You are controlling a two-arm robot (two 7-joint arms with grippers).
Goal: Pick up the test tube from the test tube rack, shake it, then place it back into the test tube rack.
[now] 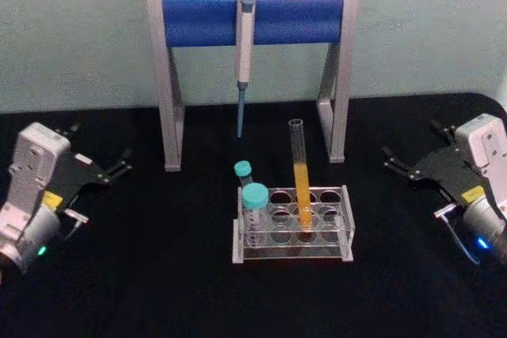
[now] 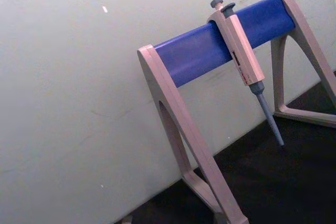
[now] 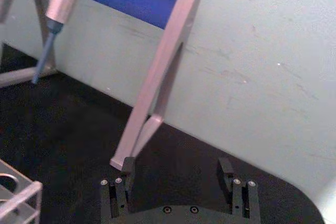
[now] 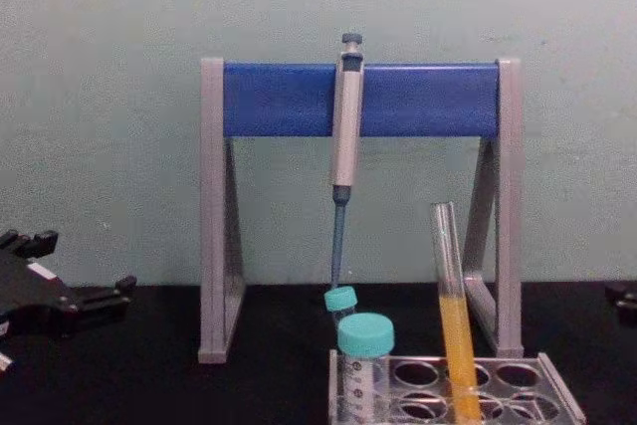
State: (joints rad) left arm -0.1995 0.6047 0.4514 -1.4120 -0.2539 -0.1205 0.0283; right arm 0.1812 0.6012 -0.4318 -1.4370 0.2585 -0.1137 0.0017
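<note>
- Two claws sit at either side of the desk (image 1: 158, 290) in the head view. The left claw (image 1: 99, 148) is well left of the rack (image 1: 293, 256) and the right claw (image 1: 413, 146) well right of it. Both have their fingers spread, hold nothing and touch nothing.
- In that same view the test tube (image 1: 300, 172) stands in a hole of the rack, to the right of two teal-capped tubes (image 1: 255, 195). It leans a little. Orange liquid (image 1: 303, 195) fills its lower half and its open mouth rises well above the rack. Behind it, a pipette (image 1: 245, 37) hangs from the pipette stand (image 1: 253, 17).
- The left wrist view looks at the stand and pipette against the wall (image 2: 79, 77).
- The right wrist view confirms the right claw is wide open with nothing between its fingers. The stand's leg is ahead and a corner of the rack sits at the edge.
- The chest view gives me the tube side-on: tilted, with bare, empty glass above the liquid and no cap.
- I judge the pick-up has not begun.
- I expect the tube to be light, stiff, slick and easily cracked.
- I'd grip the bare glass above the rack with gentle pressure and lift along its lean.
- I'd shake softly and keep it upright, since an uncapped tube could spill.
</note>
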